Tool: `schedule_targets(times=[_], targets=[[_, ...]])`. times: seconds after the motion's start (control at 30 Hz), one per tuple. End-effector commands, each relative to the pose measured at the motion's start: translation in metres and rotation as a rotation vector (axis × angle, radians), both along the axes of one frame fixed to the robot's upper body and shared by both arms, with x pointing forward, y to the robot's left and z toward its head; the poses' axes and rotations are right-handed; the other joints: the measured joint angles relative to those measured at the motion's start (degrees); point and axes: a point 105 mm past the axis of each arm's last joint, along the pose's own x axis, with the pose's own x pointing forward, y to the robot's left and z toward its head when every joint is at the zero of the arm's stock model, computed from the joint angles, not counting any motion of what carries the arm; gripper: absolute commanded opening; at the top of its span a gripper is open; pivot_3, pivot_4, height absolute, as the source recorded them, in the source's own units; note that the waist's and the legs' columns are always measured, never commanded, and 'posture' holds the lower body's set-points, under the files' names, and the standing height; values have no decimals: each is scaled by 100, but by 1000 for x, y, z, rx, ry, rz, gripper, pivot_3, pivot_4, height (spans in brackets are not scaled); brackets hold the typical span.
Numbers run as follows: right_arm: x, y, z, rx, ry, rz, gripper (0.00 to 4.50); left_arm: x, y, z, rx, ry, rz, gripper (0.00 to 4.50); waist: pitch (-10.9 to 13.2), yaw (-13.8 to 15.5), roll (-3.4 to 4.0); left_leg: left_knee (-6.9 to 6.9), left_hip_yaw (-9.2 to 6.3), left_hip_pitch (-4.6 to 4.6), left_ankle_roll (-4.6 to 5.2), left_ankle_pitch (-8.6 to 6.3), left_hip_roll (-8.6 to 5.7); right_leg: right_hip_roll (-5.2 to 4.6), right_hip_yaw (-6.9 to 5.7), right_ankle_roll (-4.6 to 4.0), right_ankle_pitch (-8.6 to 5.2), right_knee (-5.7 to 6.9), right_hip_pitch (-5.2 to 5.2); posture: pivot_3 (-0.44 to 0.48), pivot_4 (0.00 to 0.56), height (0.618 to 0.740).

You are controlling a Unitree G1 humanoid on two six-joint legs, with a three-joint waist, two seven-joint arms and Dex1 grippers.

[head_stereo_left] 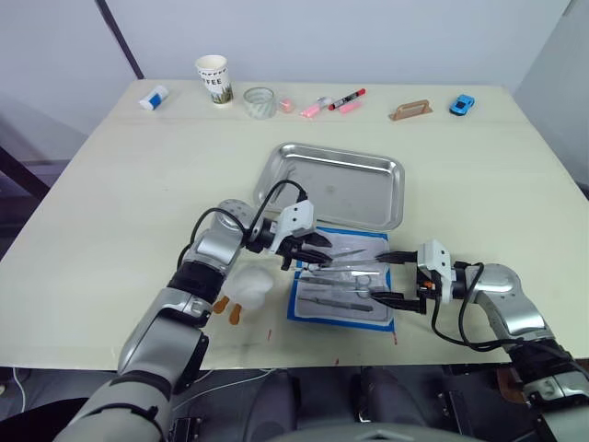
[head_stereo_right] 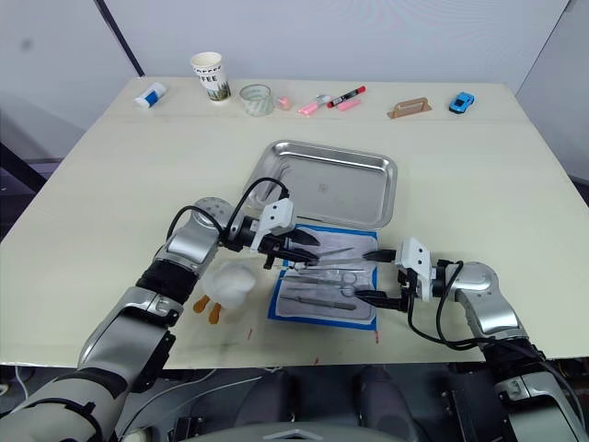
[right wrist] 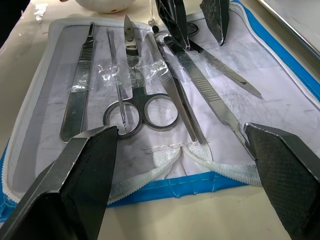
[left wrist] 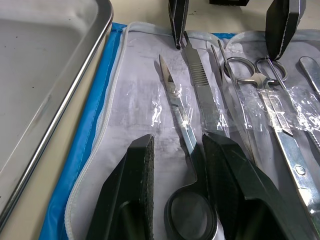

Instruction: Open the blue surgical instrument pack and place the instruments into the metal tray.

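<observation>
Left end effector [left wrist: 177, 165] spread, straddling scissors [left wrist: 182, 150] on opened pack [head_stereo_left: 342, 284]; right end effector [head_stereo_left: 393, 278] spread beside.

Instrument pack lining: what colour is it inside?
Pale grey-white, edged in bright blue; the blue surgical instrument pack lies open, clearest in the right wrist view.
</observation>
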Motion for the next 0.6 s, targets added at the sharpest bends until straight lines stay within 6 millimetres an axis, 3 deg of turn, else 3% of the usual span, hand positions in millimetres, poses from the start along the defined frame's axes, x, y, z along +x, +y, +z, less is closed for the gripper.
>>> schedule_targets(times=[0.03,0.6], targets=[[-12,-2,-35,-75,133,-14,4410,-1,-3,-3,38,-9,-7,1620,0,-1,0,0,0,0,0,0,0,0,0,0,0,0,0,0,150,725],[-11,1,-34,-65,128,-17,4410,9,-2,-2,87,-77,-48,1620,-1,-19,0,0,2,3,0,0,1,3,3,0,0,1,0,0,150,725]])
